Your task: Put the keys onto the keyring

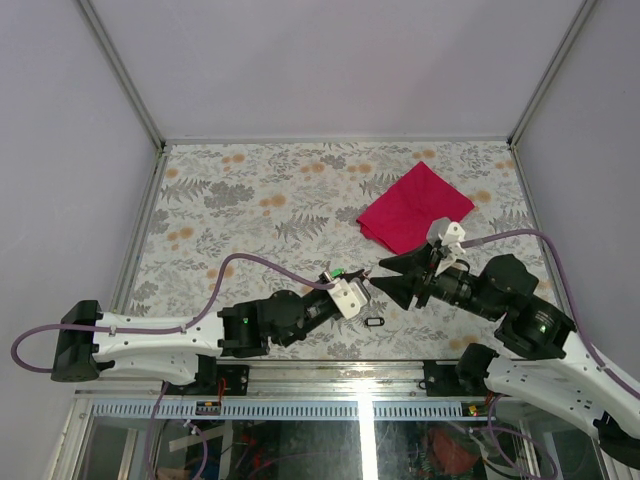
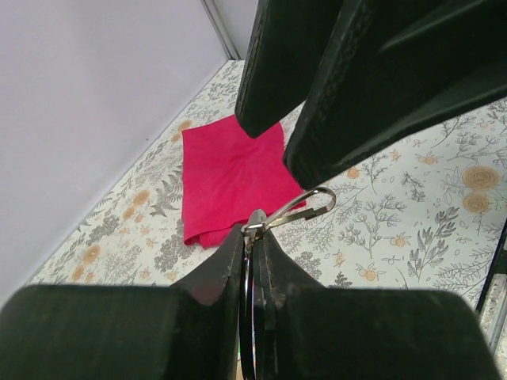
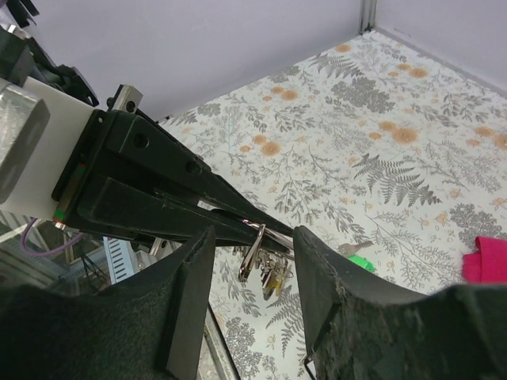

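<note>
Left gripper (image 2: pixel 252 237), closest in, is clamped on the keyring (image 2: pixel 287 214), held above the table (image 1: pixel 250 200) with keys (image 3: pixel 269 275) dangling from it. Right gripper (image 3: pixel 255 237) stands half open astride them, gripping nothing. One key tag (image 1: pixel 375 322) lies loose below. Thin springy wire, likely slippery and light: pinch the loose tag flat by its frame

Site: robot lab test cell | Evidence: panel walls (image 1: pixel 60 150), aluminium frame posts (image 1: pixel 120 75), bench-bolted robot arms (image 1: pixel 150 345), cable duct (image 1: pixel 280 410)
</note>
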You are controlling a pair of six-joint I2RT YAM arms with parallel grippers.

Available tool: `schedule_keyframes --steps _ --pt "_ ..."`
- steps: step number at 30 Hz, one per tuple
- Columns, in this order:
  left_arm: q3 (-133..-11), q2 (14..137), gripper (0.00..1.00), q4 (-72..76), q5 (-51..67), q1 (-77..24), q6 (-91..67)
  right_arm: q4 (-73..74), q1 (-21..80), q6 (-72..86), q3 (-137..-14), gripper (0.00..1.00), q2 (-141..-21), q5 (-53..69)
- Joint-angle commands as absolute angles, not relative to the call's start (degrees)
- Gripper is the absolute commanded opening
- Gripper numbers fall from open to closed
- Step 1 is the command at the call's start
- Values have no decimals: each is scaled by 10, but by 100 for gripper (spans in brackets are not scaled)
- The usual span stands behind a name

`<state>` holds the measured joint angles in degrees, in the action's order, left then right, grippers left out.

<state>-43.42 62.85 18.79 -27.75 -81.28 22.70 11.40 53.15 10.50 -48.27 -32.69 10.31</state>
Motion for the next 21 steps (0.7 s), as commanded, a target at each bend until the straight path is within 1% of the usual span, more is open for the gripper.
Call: schedule_keyframes --steps 1,8,11,13,14,19,20,21 --pt "-465 626 0 201 -294 -813 215 102 531 97 -493 50 -347 123" --pt "-468 625 0 196 -301 -814 215 125 532 89 -494 47 -359 114" --pt "-469 625 0 194 -305 -813 215 132 532 86 -493 44 -363 112" --pt "-470 624 0 193 -305 -813 214 132 531 85 -492 41 -364 111" --pt "-471 625 0 192 -305 -813 214 131 531 85 -492 37 -364 110" --pt "-471 624 0 190 -307 -813 218 120 532 85 -496 7 -361 106" --pt "-471 623 0 191 -305 -813 219 118 531 85 -498 2 -360 107" --pt "-469 622 1 192 -303 -812 220 117 531 85 -501 0 -360 107"
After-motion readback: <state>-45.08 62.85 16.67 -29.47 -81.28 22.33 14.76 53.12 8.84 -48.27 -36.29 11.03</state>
